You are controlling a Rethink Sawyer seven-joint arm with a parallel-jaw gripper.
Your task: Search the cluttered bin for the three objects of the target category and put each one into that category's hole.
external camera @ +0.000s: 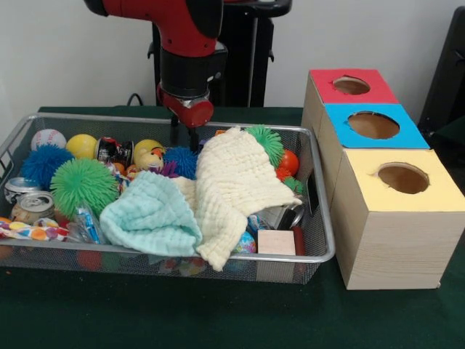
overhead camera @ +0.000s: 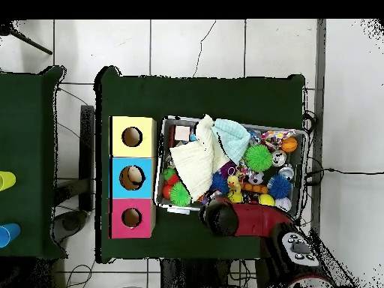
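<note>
The bin (external camera: 320, 256) is set on a green table (external camera: 218, 320), with three boxes just beside it: red (external camera: 381, 94), blue (external camera: 414, 138) and yellow (external camera: 450, 196), each with a round hole in its top. The bin's middle is covered by a cream cloth (external camera: 236, 185), and a pale blue cloth (external camera: 149, 214) is laid against its near side; whatever is beneath them is hidden. Around the cloths are crowded a large green spiky ball (external camera: 81, 183), a blue spiky ball (external camera: 40, 161), a baseball (external camera: 48, 138), a yellow ball (external camera: 82, 145), a can (external camera: 33, 206) and a wooden block (external camera: 276, 242). A second green spiky ball (external camera: 267, 140) and an orange ball (external camera: 289, 161) are seen at the far right. The gripper (external camera: 184, 131) is held at the bin's far rim, just behind the cream cloth, with the bin's contents spread before and beneath it. Its tips are dark and partly masked by clutter, but they can be seen to be apart. In the overhead view the gripper is covered by the arm (overhead camera: 247, 221).
</note>
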